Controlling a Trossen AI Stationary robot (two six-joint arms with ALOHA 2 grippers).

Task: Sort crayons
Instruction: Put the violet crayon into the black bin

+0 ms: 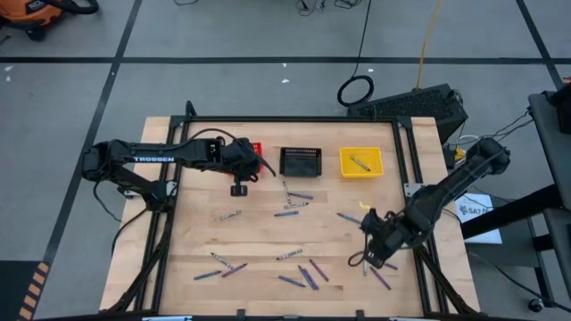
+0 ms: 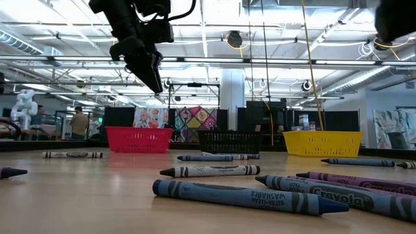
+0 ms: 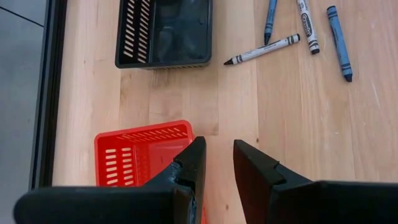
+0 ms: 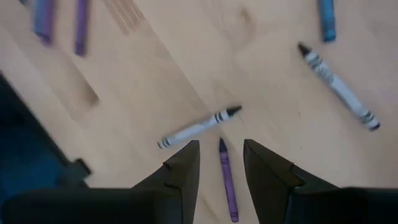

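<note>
Several blue, purple and grey crayons (image 1: 294, 201) lie scattered flat on the wooden table (image 1: 196, 250). At the far side stand a red basket (image 1: 257, 147), a black basket (image 1: 301, 160) and a yellow basket (image 1: 360, 161) with one crayon in it. My left gripper (image 3: 217, 163) hangs above the table just beside the red basket (image 3: 140, 152), open and empty. My right gripper (image 4: 221, 158) is open low over the near right part of the table. Its fingers stand on either side of a purple crayon (image 4: 227, 183), beside a grey crayon (image 4: 198, 128).
A black frame rail (image 1: 406, 169) runs around the table. More crayons lie near the front edge (image 1: 303, 275) and close to the low camera (image 2: 247, 195). People stand in the room far behind the table (image 2: 79, 122).
</note>
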